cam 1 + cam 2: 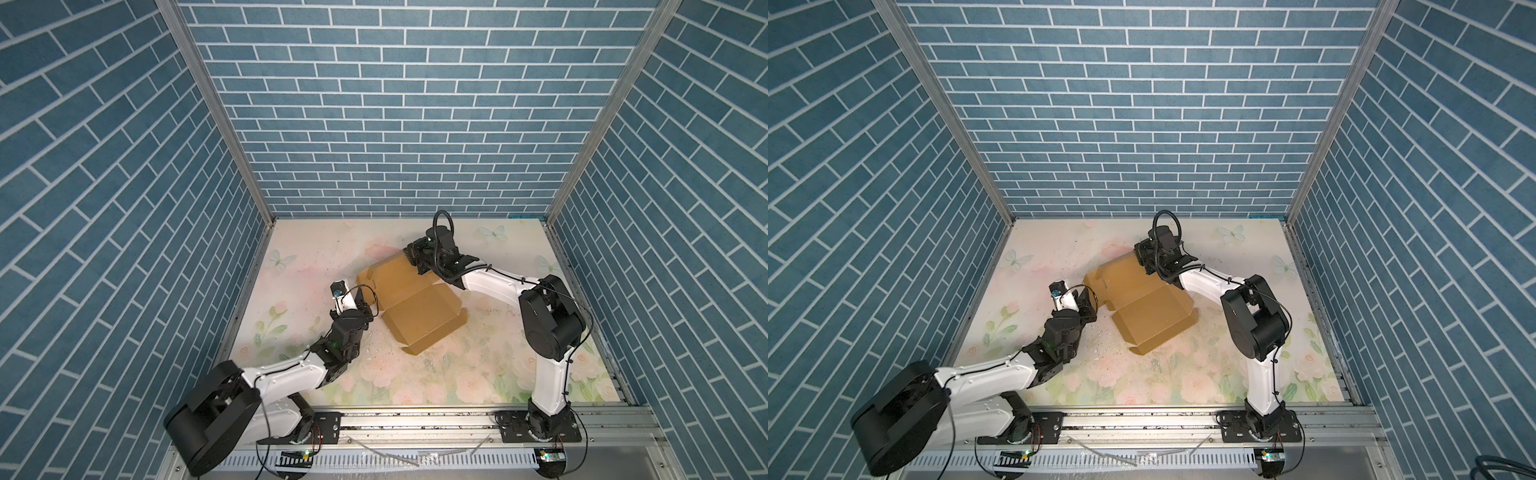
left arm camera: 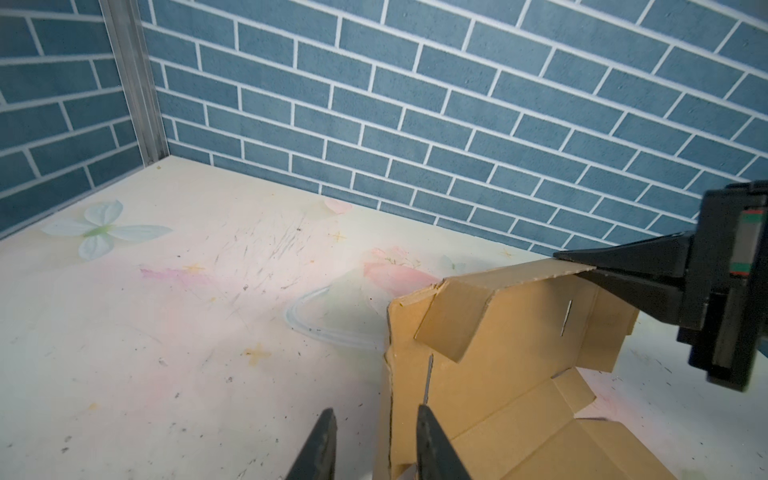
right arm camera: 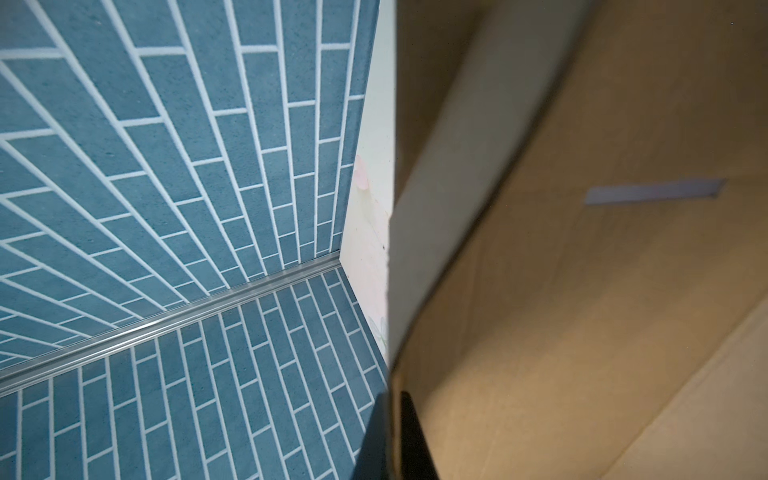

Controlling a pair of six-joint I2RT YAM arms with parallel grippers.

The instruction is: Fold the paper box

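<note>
The paper box (image 1: 419, 320) (image 1: 1154, 320) is a brown cardboard sheet, partly folded, lying mid-table in both top views. Its far panel is tilted up off the table. My right gripper (image 1: 415, 266) (image 1: 1144, 264) is shut on that panel's far top edge; in the right wrist view the jaws (image 3: 392, 395) pinch the cardboard (image 3: 602, 291). The left wrist view shows the same grip from the side (image 2: 561, 257). My left gripper (image 1: 368, 305) (image 2: 376, 409) is open, its fingers straddling the left edge of the box (image 2: 519, 345) without pressing it.
The floral table mat (image 1: 316, 257) is scuffed and strewn with small crumbs. Blue brick walls (image 1: 399, 124) close in the back and both sides. An aluminium rail (image 1: 415, 419) with the arm bases runs along the front edge.
</note>
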